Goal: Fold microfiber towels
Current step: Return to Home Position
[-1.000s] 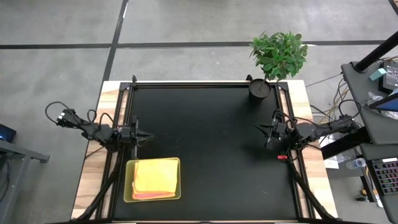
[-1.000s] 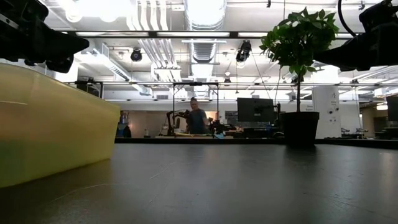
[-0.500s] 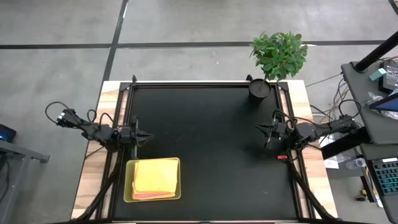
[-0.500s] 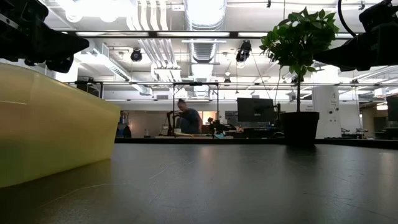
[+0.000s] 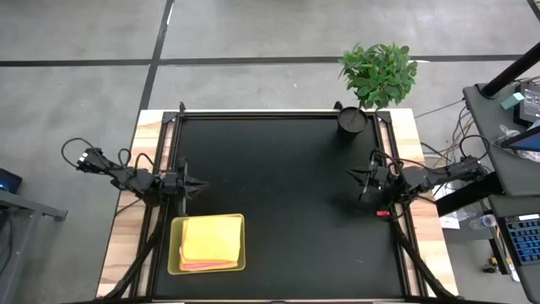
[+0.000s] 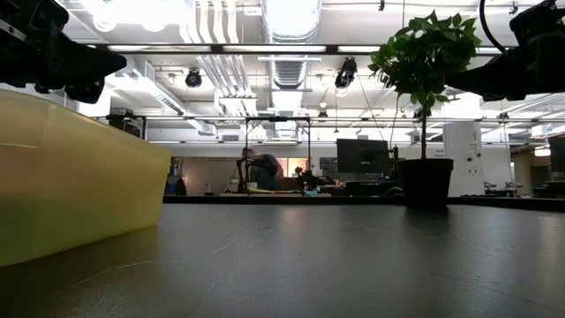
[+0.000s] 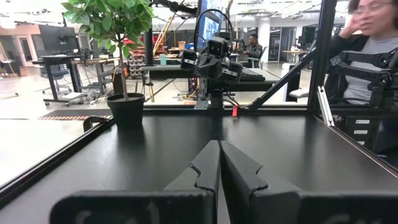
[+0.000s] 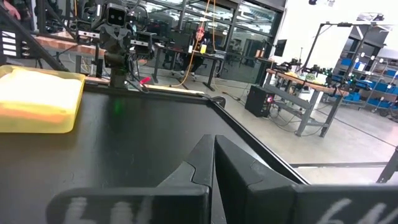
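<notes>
Nothing on the table (image 5: 278, 186) has shifted in the last second; only a person (image 6: 257, 168) far off in the room, seen in the low view, has bent further over. Both arms hold their drawn-back poses at opposite table edges, which I judge to be a parked rest with the folding finished. The left gripper (image 5: 201, 184) has its fingers pressed together on nothing, and so does the right gripper (image 5: 348, 174), each pointing inward at the other across the bare mat. The microfiber towels (image 5: 209, 241) lie stacked flat in the translucent tray (image 5: 173, 247), near the left gripper and off to one side of it, well apart from the right gripper. Stowing them there likely keeps the work surface free. Only the yellow top cloth and orange and pink edges beneath it show, so how many lie under, and in which colours, is hidden. In the low view the tray's wall screens its contents, and both grippers are cut off at the upper corners.
</notes>
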